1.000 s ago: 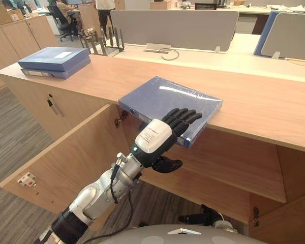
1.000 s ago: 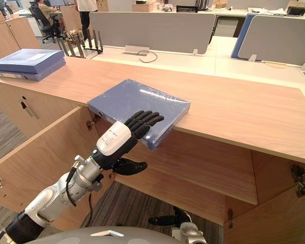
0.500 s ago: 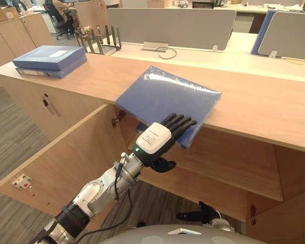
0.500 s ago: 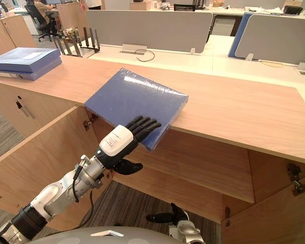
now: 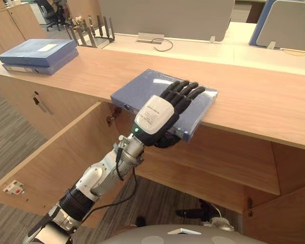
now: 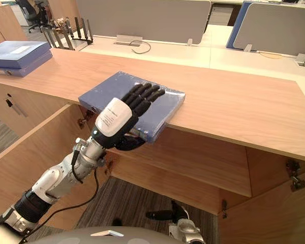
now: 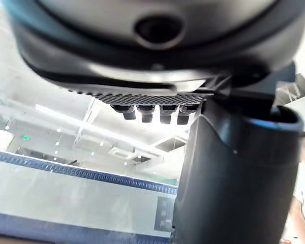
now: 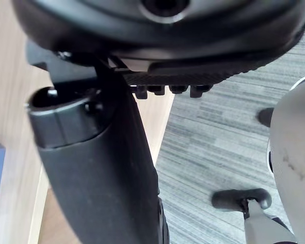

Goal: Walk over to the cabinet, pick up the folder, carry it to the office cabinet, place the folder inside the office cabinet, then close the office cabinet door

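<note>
**Hand open around the folder at the cabinet edge**

The blue folder [image 5: 134, 91] lies on the wooden cabinet top [image 5: 254, 101], one corner overhanging the front edge. The left hand [image 5: 155, 114] is open around that corner, fingers on top and thumb beneath. The open cabinet door [image 5: 56, 152] stands beside the arm. Two more folders [image 5: 35, 51] are stacked far left. The right hand [image 5: 190, 212] hangs low, relaxed and empty.

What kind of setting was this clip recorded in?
Probably an open-plan office: grey desk partitions stand on pale desks behind a long wooden cabinet, and a stack of blue binders lies on the cabinet's top.
</note>
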`<state>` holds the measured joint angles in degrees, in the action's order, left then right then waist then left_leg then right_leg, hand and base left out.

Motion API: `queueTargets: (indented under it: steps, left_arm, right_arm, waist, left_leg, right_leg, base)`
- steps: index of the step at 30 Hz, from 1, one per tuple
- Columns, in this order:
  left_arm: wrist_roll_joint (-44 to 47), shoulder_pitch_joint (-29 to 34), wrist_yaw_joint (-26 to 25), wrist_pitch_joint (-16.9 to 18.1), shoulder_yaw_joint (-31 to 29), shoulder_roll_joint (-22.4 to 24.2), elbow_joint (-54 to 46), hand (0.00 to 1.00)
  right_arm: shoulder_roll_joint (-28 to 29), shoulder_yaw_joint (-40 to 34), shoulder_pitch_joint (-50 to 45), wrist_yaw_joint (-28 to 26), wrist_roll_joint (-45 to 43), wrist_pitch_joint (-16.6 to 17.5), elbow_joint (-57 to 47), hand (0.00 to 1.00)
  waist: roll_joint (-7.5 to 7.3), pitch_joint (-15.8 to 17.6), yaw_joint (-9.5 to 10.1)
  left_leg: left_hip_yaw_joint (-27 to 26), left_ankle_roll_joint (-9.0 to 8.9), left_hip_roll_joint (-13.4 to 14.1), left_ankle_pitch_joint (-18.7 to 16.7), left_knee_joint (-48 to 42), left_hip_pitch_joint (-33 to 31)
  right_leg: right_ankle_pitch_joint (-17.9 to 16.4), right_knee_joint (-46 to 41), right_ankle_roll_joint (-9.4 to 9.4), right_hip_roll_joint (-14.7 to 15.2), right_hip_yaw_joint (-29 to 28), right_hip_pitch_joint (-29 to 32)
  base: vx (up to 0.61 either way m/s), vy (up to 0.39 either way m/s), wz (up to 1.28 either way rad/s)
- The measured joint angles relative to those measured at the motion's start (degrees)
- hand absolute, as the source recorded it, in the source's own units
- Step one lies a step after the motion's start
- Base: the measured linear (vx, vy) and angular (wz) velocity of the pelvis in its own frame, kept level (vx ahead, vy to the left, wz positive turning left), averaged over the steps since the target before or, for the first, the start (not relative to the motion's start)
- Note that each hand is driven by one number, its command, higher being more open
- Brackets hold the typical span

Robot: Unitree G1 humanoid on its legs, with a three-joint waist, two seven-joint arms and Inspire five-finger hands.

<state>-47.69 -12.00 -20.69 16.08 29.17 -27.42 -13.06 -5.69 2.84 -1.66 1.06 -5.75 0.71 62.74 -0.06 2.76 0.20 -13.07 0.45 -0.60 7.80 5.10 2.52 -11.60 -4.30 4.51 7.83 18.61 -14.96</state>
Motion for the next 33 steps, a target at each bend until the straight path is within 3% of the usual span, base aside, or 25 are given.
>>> queueTargets:
  steps: [1, 2, 17, 33]
  left_arm:
    - [0.0, 0.0, -0.4, -0.1, -0.1, 0.0, -0.8, 1.00]
    - [0.0, 0.0, -0.9, -0.1, -0.4, 0.0, -2.2, 0.00]
    - [-2.4, -2.5, -3.1, 1.7, -2.0, 0.2, -7.8, 0.00]
    - [-1.4, -3.0, 0.2, 2.8, -0.9, -0.7, -8.4, 0.00]
  right_arm:
    - [0.0, 0.0, 0.0, 0.0, -0.2, 0.0, 0.0, 1.00]
    - [-0.1, 0.0, -0.1, 0.0, -0.2, 0.0, 0.0, 1.00]
    - [-0.6, 0.2, -1.0, 0.1, -0.2, 0.1, -0.7, 1.00]
    - [-0.9, 0.3, -1.6, 0.0, -0.3, 0.1, -1.0, 1.00]
  waist:
    - [0.10, -0.1, -0.18]
    - [0.33, -0.2, -0.36]
    - [1.10, -0.9, -0.27]
    - [1.10, -1.3, 0.36]
  left_leg:
    - [0.0, 0.00, 0.0, 0.0, 0.0, 0.0]
    - [0.0, 0.00, 0.0, 0.0, 0.0, 0.0]
    - [-0.2, -0.07, 0.2, -0.1, 0.1, 0.6]
    - [-0.1, -0.01, 0.2, 0.0, 0.1, 0.7]
  right_leg:
    - [0.0, 0.0, -0.01, 0.0, 0.0, 0.0]
    - [0.0, -0.1, -0.02, 0.0, -0.1, 0.0]
    - [0.0, -0.5, -0.12, 0.0, -0.2, 0.0]
    - [0.0, -0.6, -0.15, 0.0, -0.2, -0.1]
  base:
    - [0.00, 0.000, 0.00]
    - [0.00, 0.000, 0.00]
    - [0.00, 0.000, 0.00]
    - [0.00, 0.000, 0.00]
